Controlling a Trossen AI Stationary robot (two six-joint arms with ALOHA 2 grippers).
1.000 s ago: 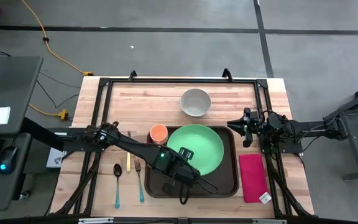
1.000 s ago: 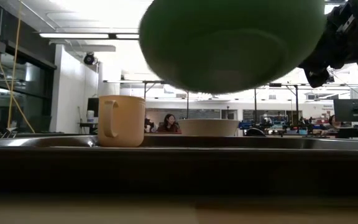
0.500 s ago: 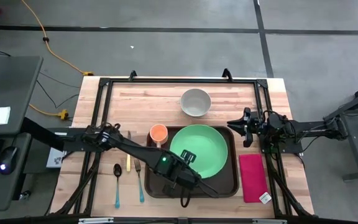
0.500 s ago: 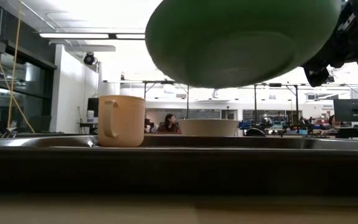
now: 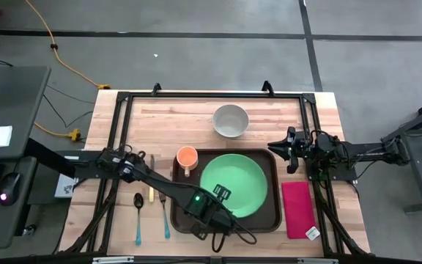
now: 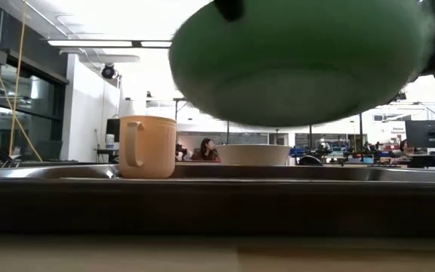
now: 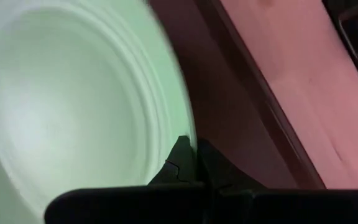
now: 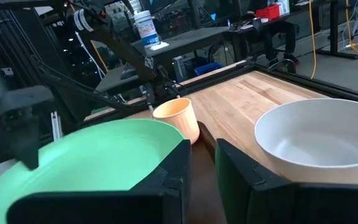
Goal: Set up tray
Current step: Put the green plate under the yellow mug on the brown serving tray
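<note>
The tray [image 5: 273, 220], dark brown with a raised rim, lies on the wooden table [image 5: 174, 117] in the middle of its near half. A round green plate [image 5: 240, 180] is above the tray's right part. In the low view the plate [image 6: 300, 64] hangs in the air, clearly higher than the tray rim, so it does not rest on the tray.

The left pincer [image 5: 220, 193] holds the plate by its near left edge. In the left wrist view its dark fingers [image 7: 182, 165] are closed tight on the plate's rim [image 7: 173, 106], with the tray floor [image 7: 229, 118] beneath.

The right pincer [image 5: 275, 149] waits above the tray's far right corner, apart from the plate. Its fingers [image 8: 179, 168] stand only a little apart, with a narrow gap, and nothing is between them.

An orange cup [image 5: 187, 157] stands upright in the tray's far left corner. A white bowl [image 5: 231, 120] sits on the table behind the tray. A red-pink napkin [image 5: 297, 208] lies flat just right of the tray. A spoon [image 5: 138, 217], a yellow-handled knife [image 5: 151, 189] and a fork [image 5: 164, 213] lie side by side left of the tray.
</note>
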